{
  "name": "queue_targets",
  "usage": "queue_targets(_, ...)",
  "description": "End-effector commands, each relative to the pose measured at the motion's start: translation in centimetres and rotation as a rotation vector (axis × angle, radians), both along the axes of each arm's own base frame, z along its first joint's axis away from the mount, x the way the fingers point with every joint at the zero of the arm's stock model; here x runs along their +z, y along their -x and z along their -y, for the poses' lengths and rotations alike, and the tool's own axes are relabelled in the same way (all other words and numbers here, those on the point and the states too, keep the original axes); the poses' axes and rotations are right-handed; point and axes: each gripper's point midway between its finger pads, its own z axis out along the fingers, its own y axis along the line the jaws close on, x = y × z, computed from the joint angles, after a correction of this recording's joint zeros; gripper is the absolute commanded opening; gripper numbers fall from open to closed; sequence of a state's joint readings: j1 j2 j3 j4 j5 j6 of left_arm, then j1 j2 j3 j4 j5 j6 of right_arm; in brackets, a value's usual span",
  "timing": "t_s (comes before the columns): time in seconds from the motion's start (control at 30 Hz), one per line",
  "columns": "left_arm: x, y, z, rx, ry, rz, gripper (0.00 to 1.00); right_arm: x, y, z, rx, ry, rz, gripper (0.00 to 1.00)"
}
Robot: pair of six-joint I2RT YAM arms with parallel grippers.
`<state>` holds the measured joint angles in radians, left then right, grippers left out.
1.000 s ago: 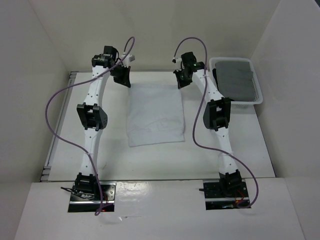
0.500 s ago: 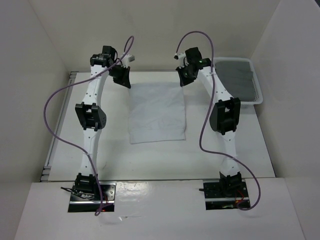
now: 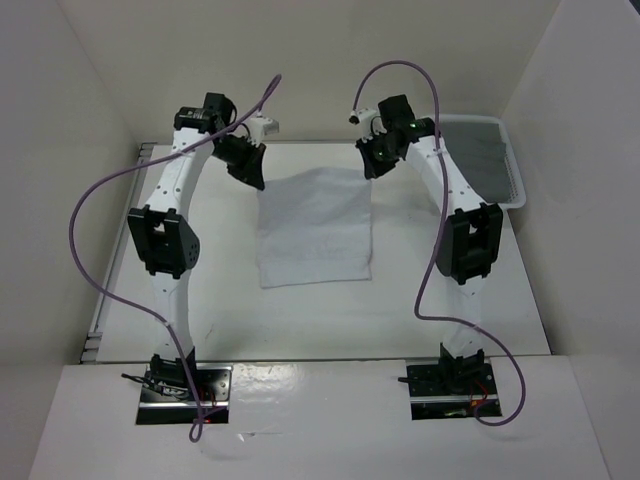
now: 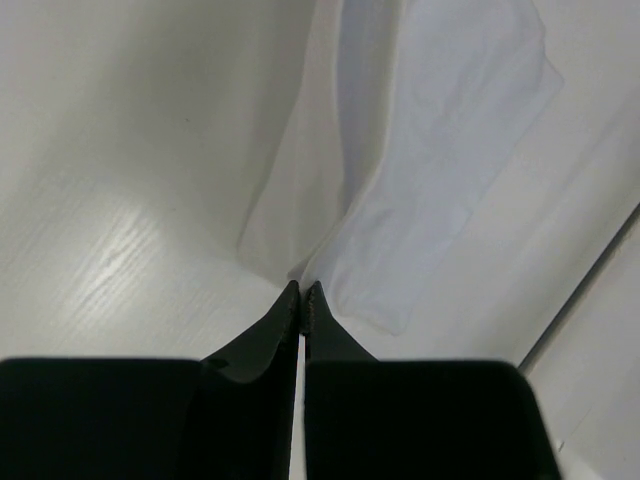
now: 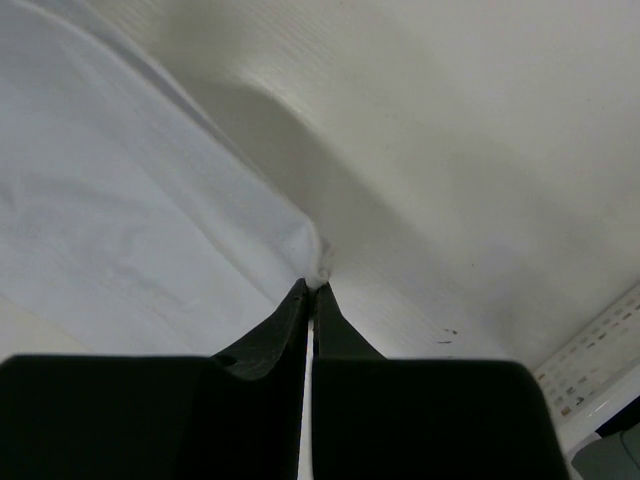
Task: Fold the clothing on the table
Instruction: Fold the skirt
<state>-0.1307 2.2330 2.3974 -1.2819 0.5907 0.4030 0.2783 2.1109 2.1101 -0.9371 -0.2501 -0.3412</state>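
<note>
Basket (image 3: 519, 187): white plastic, at the table's (image 3: 220, 320) far right corner. One item inside, a dark grey cloth (image 3: 484, 152) lying flat and covering the floor of the basket. The right arm hides the near left part of the basket.

Clothing (image 3: 315, 225): white, roughly rectangular, spread on the table to the left of the basket and clear of it. Its near edge lies flat. Its far edge is drawn up at both corners.

Left gripper (image 4: 302, 290): jaws pressed together on the clothing corner farthest from the basket. The fabric fans away from the tips in a raised fold.

Right gripper (image 5: 312, 288): jaws likewise pinched to a narrow line on the far corner nearest the basket. The cloth rises to the tips, with bare table on the basket side.
</note>
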Motion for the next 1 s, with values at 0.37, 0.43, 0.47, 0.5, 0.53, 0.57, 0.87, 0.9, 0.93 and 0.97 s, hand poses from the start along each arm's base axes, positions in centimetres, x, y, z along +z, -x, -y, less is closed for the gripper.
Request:
queue_targets(0.37, -0.5, 5.9, -2.9, -0.08, -0.018, -0.044, 0.04, 2.9, 8.6, -0.4, 0.247, 0.05, -0.028, 0.0)
queue_targets(0.43, -1.1, 6.6, -3.0, -0.09, -0.021, -0.063, 0.05, 2.2, 9.5, -0.3, 0.268, 0.055, -0.055, 0.0)
queue_targets(0.47, -0.9, 6.9, -3.0, -0.09, -0.021, -0.061, 0.05, 2.4, 9.9, -0.5, 0.29, 0.06, -0.046, 0.0)
queue_targets(0.5, -1.2, 7.3, -3.1, -0.098, -0.023, -0.068, 0.05, 2.5, 10.6, -0.7, 0.299, 0.062, -0.053, 0.0)
queue_targets(0.53, -1.4, 7.5, -3.1, -0.098, -0.024, -0.077, 0.05, 1.8, 11.0, -0.5, 0.31, 0.072, -0.075, 0.0)
queue_targets(0.57, -1.3, 7.8, -3.1, -0.098, -0.024, -0.079, 0.05, 1.8, 11.2, -0.9, 0.328, 0.076, -0.071, 0.0)
queue_targets(0.87, -1.6, 9.8, -3.2, -0.123, -0.02, -0.095, 0.15, 0.2, 14.5, -1.7, 0.409, 0.12, -0.151, 0.0)
queue_targets(0.9, -1.7, 10.3, -3.3, -0.123, -0.021, -0.102, 0.16, -0.2, 15.0, -1.6, 0.41, 0.125, -0.172, 0.0)
queue_targets(0.93, -2.0, 10.6, -3.0, -0.132, -0.021, -0.115, 0.16, 0.2, 15.0, -1.5, 0.419, 0.127, -0.159, 0.0)
queue_targets(0.97, -1.7, 10.9, -2.9, -0.142, -0.014, -0.105, 0.16, 0.1, 15.3, -1.6, 0.424, 0.138, -0.165, 0.0)
